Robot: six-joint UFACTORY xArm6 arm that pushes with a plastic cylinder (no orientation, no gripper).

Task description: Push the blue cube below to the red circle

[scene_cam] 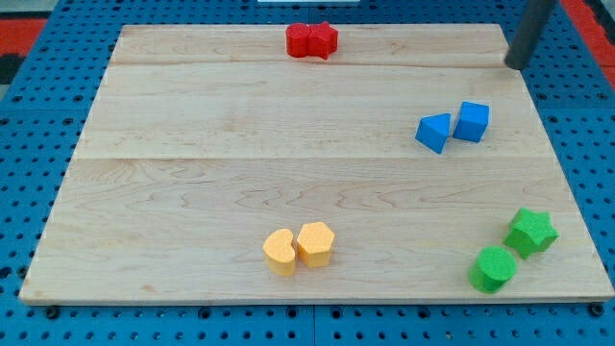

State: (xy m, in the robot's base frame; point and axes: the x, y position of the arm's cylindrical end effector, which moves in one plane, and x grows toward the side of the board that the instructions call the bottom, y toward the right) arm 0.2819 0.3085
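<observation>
The blue cube [472, 121] sits at the view's right on the wooden board, close beside a blue triangular block [434, 132] on its left. The red circle [301, 40] lies at the view's top centre, touching a red star-like block [324, 39] on its right. My tip [517, 66] is at the view's upper right, near the board's right edge, above and to the right of the blue cube and apart from it.
A yellow heart-shaped block [280, 252] and a yellow hexagon [316, 243] touch at the bottom centre. A green star [531, 232] and a green circle [493, 269] sit at the bottom right. The wooden board [192, 144] rests on a blue perforated surface.
</observation>
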